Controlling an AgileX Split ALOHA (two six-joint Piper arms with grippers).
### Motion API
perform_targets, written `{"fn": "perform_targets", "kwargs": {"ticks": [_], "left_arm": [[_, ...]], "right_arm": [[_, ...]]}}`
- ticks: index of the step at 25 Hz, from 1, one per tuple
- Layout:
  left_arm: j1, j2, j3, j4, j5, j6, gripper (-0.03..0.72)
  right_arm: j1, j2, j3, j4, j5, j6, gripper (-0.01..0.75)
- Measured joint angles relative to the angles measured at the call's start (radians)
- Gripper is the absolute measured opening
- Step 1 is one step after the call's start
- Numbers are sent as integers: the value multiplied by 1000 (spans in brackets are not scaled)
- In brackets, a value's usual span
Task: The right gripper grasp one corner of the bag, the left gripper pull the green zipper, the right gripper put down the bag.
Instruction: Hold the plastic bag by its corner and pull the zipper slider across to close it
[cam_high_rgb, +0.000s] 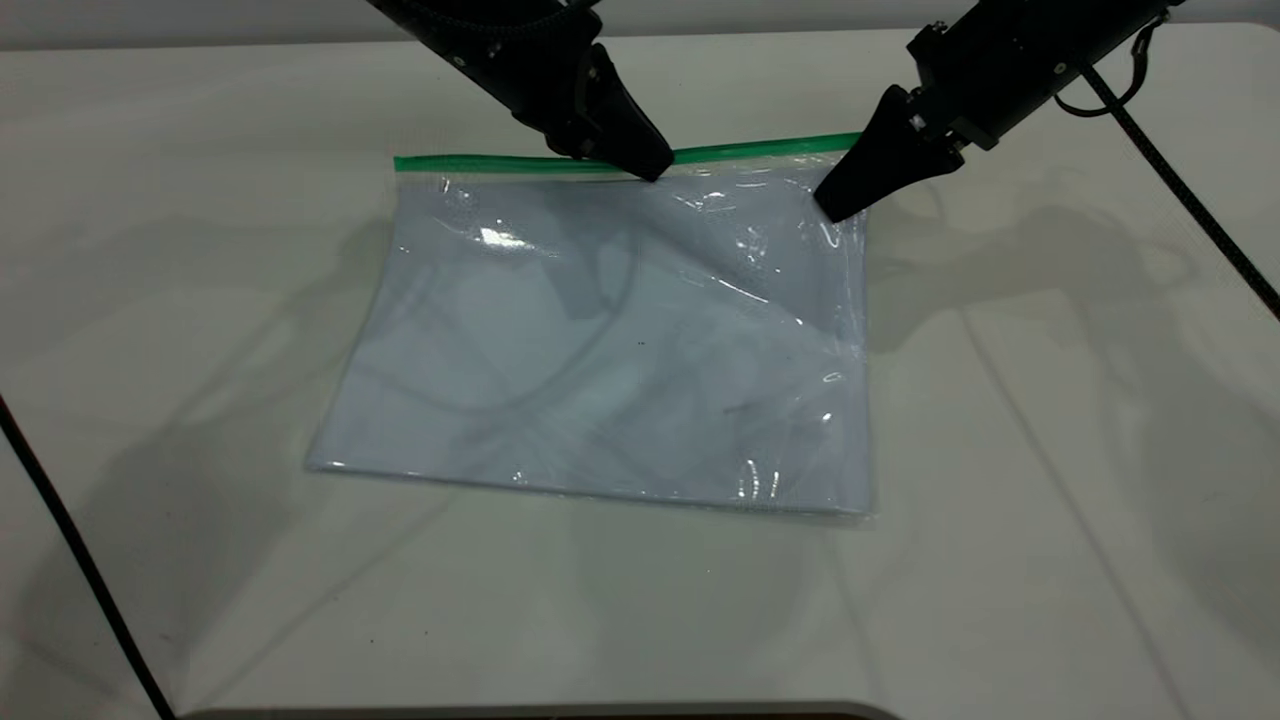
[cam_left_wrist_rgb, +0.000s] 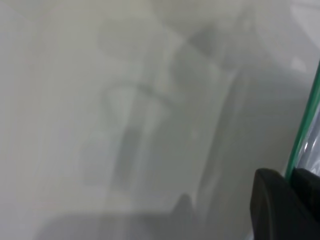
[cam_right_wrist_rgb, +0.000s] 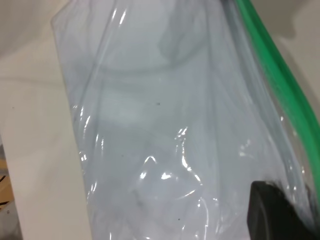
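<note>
A white table (cam_high_rgb: 1000, 500) fills the exterior view, its glossy top carrying soft grey shadows. A thin black cord (cam_high_rgb: 70, 560) runs slantwise over the table's near left corner. A second black cord (cam_high_rgb: 1200, 215) crosses its far right corner. Past the table's near edge lies a dark strip (cam_high_rgb: 540, 713). In the right wrist view, a sliver of brown floor (cam_right_wrist_rgb: 4, 175) shows beyond the table's edge.

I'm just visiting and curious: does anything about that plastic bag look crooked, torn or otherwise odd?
Nothing looks torn or spilled. The bag lies slightly askew on the table, and its plastic is puckered near the corner of the bag where the right end effector meets it. The left end effector sits at the green zipper.
</note>
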Motion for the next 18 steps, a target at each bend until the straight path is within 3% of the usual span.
{"fn": "perform_targets", "kwargs": {"ticks": [18], "left_arm": [[80, 5, 0, 113, 10, -79, 74]], "right_arm": [[-100, 0, 0, -45, -7, -5, 34]]}}
